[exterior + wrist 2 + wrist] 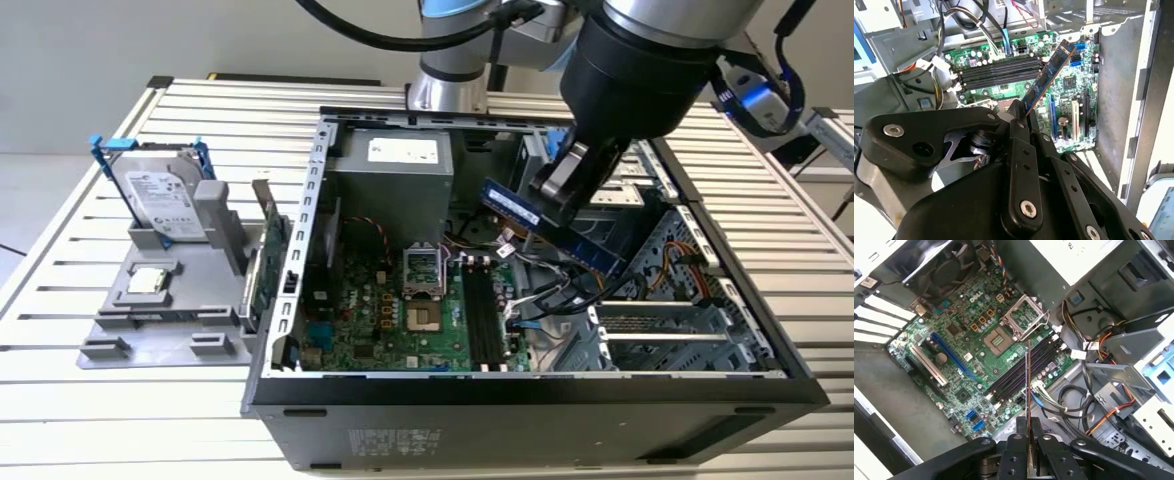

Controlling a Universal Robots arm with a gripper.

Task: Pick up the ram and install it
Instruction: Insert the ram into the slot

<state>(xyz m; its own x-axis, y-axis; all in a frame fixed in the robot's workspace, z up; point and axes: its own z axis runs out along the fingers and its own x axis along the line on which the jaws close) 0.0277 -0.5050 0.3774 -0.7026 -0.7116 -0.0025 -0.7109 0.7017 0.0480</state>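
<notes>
My gripper [554,200] is shut on the ram [511,204], a long thin stick that I hold tilted in the air inside the open computer case [307,240]. In the second wrist view the ram [1050,74] sticks out from the gripper [1021,112] over the green motherboard. In the first wrist view the ram [1027,390] shows edge-on between the fingers [1016,442], above the black memory slots [1021,367]. Those slots [483,310] lie empty on the motherboard [387,320], and the ram hangs apart from them.
Outside the case, at the exterior view's left, a hard drive in a blue frame [160,195] stands on a grey fixture [160,300] beside a green expansion card [274,250]. A power supply [394,170], CPU socket [420,265] and loose cables [561,295] crowd the slots.
</notes>
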